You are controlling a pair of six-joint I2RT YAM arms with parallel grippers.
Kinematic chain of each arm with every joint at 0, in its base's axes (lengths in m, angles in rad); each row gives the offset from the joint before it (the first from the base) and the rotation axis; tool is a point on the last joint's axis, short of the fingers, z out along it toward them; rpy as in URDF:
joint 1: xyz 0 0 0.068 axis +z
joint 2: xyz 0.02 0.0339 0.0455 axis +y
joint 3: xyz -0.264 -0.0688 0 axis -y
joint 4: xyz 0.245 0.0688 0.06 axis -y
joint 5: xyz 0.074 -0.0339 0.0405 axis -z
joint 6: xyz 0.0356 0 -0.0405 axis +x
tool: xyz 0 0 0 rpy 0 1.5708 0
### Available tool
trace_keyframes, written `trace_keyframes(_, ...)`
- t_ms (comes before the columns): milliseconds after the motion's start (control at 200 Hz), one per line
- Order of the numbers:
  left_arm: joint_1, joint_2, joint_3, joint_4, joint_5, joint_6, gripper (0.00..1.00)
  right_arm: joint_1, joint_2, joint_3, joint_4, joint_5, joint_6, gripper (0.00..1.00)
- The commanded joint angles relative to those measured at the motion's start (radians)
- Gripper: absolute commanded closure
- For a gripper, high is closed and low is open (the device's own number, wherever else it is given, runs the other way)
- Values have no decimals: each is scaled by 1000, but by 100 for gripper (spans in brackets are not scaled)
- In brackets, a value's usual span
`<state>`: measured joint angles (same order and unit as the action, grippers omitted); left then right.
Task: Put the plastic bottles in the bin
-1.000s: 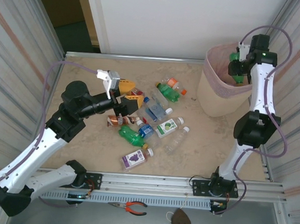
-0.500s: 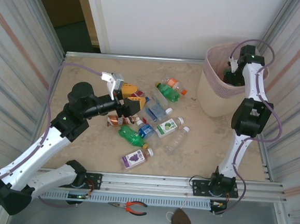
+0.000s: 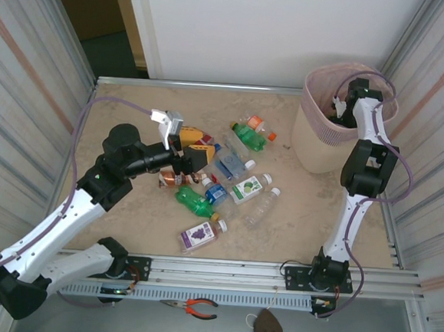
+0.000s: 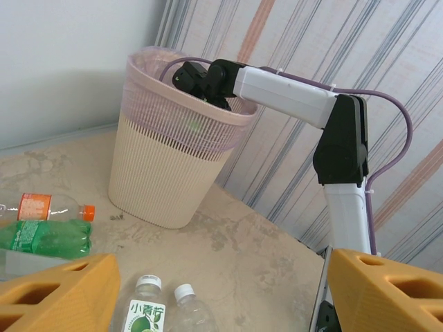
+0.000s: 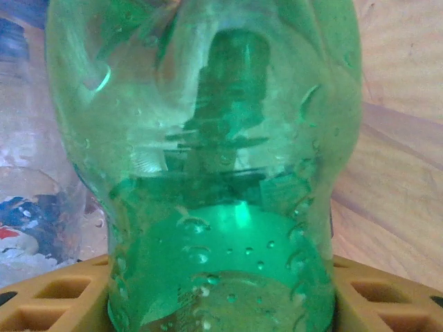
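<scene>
Chinese characters beginning "小青" run across the green-and-white label of a white-capped bottle (image 4: 143,312), seen from the left wrist camera. No other lettering is legible.

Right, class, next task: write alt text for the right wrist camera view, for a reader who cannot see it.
A green plastic bottle, seen close up, sits between the orange fingers of the right gripper. Behind it is the pale inner wall of the bin, with a clear bottle bearing a blue label at the left.
</scene>
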<state>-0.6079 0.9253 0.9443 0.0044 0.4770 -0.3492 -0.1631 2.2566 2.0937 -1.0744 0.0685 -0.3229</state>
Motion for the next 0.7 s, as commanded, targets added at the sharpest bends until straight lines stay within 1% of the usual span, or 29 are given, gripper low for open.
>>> trace_keyframes(0,9,-27,-17,16,-9,-13,21,7,25,-3,-14,5,2,36)
trace_keyframes(160,12,-41,-27,1,-20,-11,21,10,-4,4,-16,8,4,26)
trace_keyframes(336,16,-43,-20,-37,-24,6,22,10,-50,32,-36,-4,13,21)
trace_keyframes(516,15,-44,3,-124,-39,50,22,15,-122,40,-50,-2,16,17)
trace_keyframes(696,16,-36,25,-215,-45,105,24,22,-196,51,-65,1,25,16)
